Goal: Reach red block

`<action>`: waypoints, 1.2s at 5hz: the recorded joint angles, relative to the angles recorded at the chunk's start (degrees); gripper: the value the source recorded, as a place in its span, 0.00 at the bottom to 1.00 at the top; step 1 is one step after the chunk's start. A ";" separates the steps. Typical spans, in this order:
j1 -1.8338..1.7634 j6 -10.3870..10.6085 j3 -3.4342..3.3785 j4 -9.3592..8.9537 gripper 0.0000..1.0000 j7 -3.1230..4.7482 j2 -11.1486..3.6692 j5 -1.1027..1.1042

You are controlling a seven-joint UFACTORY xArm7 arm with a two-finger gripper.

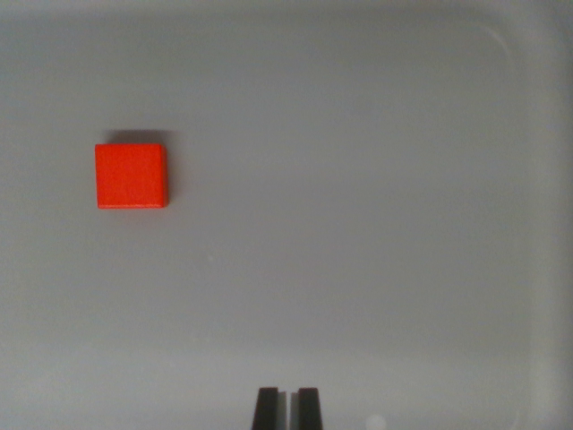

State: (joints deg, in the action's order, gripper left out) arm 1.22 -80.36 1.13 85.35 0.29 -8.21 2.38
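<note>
Tabletop (358, 224), pale grey and smooth, is seen from above in the wrist view, with a curved raised edge visible toward the upper right corner. A red block (132, 176) is found lying flat on it, in the left half of the wrist view and a little above mid-height, with a soft shadow cast along its upper and right sides. The tool (287, 408) is shown at the bottom edge, well to the right of the block's column, only its two dark fingertips (266, 408) being visible. The fingertips are held nearly together, with only a narrow slit between them, and nothing is gripped. The block is placed well apart from the tool, up and toward the wrist view's left, untouched.
</note>
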 joint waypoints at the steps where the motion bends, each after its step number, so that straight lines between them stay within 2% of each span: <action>1: -0.31 2.34 -0.27 -0.48 0.00 0.26 -1.69 -0.07; 2: -0.31 2.34 -0.27 -0.48 0.00 0.26 -1.69 -0.07; 3: -0.63 4.82 -0.56 -1.00 0.00 0.54 -3.48 -0.14; 4: -0.63 4.82 -0.56 -1.00 0.00 0.54 -3.48 -0.14; 5: -0.98 7.43 -0.86 -1.54 0.00 0.83 -5.36 -0.22; 6: -0.98 7.43 -0.86 -1.54 0.00 0.83 -5.36 -0.22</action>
State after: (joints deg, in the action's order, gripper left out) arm 0.24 -72.93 0.27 83.81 1.12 -13.57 2.16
